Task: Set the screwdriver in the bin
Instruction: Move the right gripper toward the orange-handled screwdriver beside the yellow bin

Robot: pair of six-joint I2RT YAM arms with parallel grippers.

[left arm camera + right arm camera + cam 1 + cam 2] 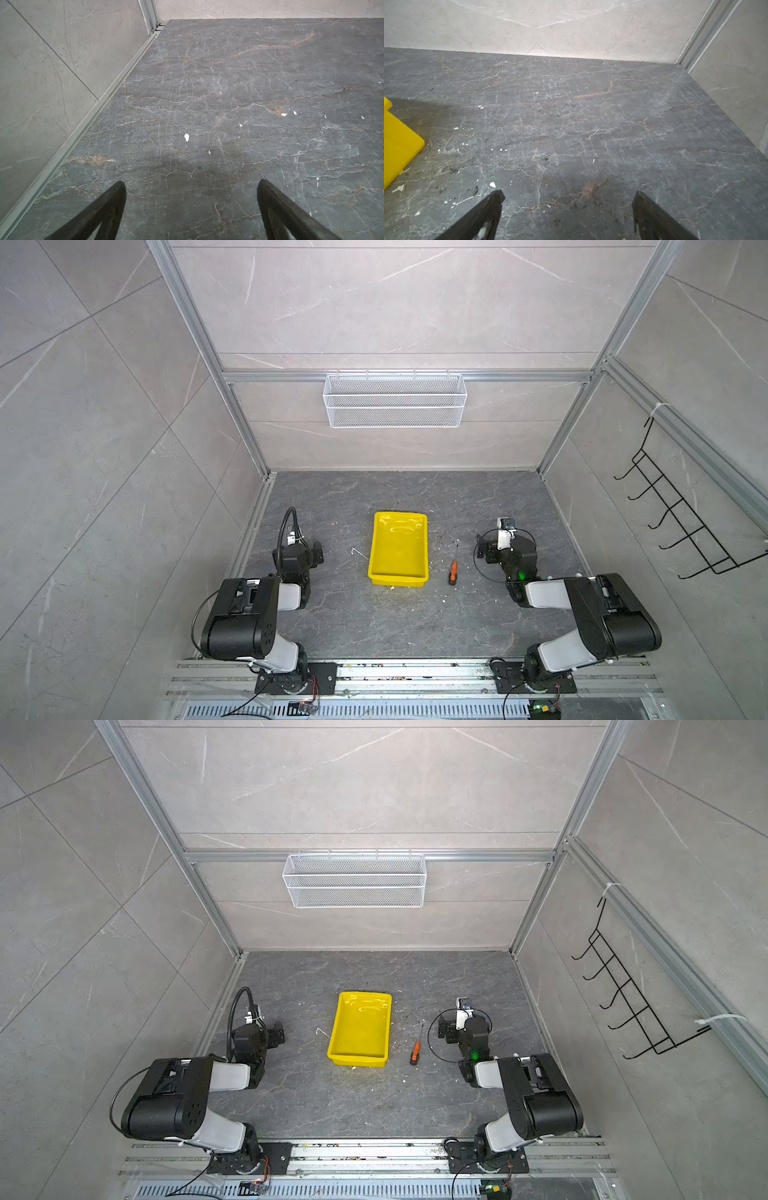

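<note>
The screwdriver (453,570) (415,1049), orange-handled with a black butt and thin dark shaft, lies flat on the dark stone floor just right of the bin. The bin (398,549) (360,1029) is a yellow tray standing mid-floor with nothing inside; one corner of it (398,141) shows in the right wrist view. My right gripper (494,549) (568,193) hovers right of the screwdriver, open, with bare floor between its fingers. My left gripper (307,553) (191,182) sits left of the bin, open and holding nothing. The screwdriver is outside both wrist views.
A white wire mesh basket (395,400) hangs on the back wall. On the right wall is a black wire hook rack (681,510). White crumbs (186,137) dot the floor. Aluminium rails (415,672) run along the front edge.
</note>
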